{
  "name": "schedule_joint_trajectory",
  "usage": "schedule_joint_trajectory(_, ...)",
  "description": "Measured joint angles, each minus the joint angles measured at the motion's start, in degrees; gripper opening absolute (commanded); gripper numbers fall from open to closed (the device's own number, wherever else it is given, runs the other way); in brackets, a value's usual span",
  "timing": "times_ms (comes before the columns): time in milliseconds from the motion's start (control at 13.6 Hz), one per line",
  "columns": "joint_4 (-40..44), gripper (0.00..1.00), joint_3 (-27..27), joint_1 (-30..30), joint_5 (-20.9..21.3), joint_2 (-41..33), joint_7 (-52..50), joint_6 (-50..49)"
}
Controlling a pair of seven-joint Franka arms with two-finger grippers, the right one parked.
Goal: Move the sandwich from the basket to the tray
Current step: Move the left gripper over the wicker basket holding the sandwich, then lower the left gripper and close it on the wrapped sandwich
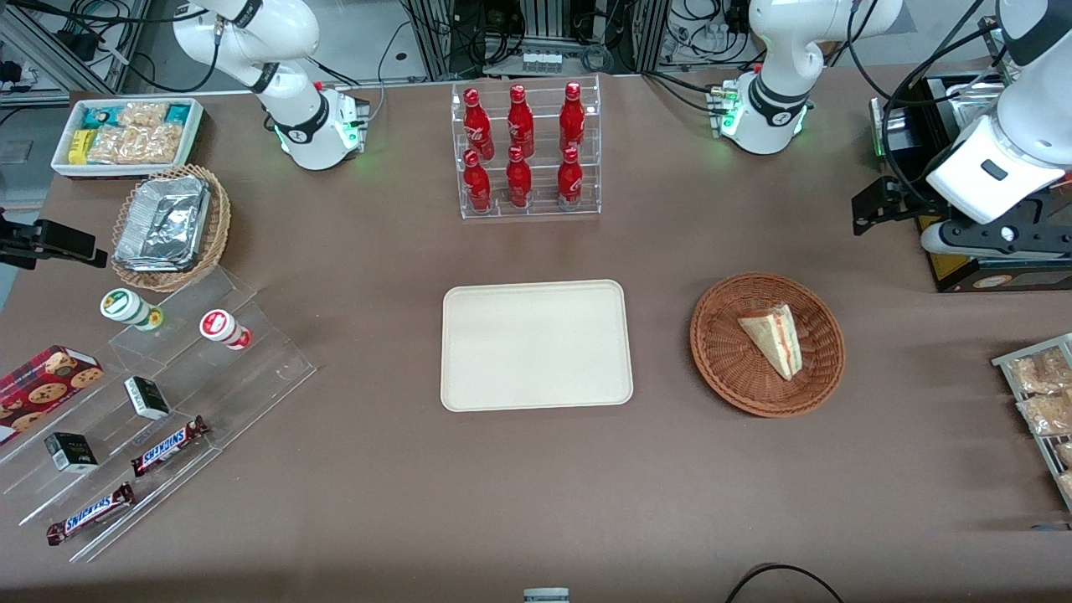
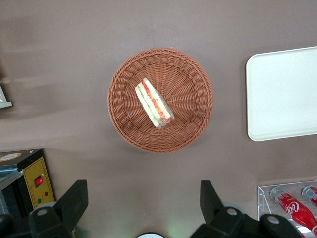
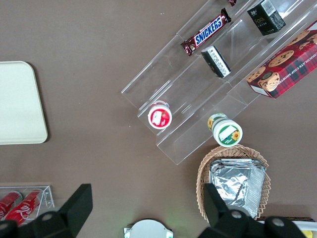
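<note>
One triangular pale-bread sandwich (image 2: 154, 103), lying slantwise in one round reddish-brown wicker basket (image 2: 194, 128) below the spread-open gripper (image 2: 144, 206); one cream rectangular tray (image 2: 282, 94) off beside, on the counter (image 2: 74, 59).

Brown table (image 1: 377, 469) carries tray (image 1: 536, 345), basket (image 1: 729, 352), bottle rack (image 1: 529, 151)

A triangular sandwich (image 1: 774, 339) of pale bread with red and green filling lies flat in the round reddish-brown wicker basket (image 1: 720, 356). Beside it on the desk, apart from it, the cream tray (image 1: 536, 345) with rounded corners lies flat, bare
</note>
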Motion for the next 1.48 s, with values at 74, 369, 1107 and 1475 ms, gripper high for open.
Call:
schedule_joint_trajectory(74,0.00,1.00,0.02,0.00,0.06,0.13,0.00,0.04)
schedule_joint_trajectory(369,-0.66,1.00,0.05,0.00,0.20,1.75,0.00,0.19)
schedule_joint_trajectory(1107,-21.37,1.00,-0.17,-0.16,0.25,4.42,0.00,24.95)
schedule_joint_trajectory(1475,-32.02,1.00,-0.17,-0.15,0.25,4.11,-3.96,38.60)
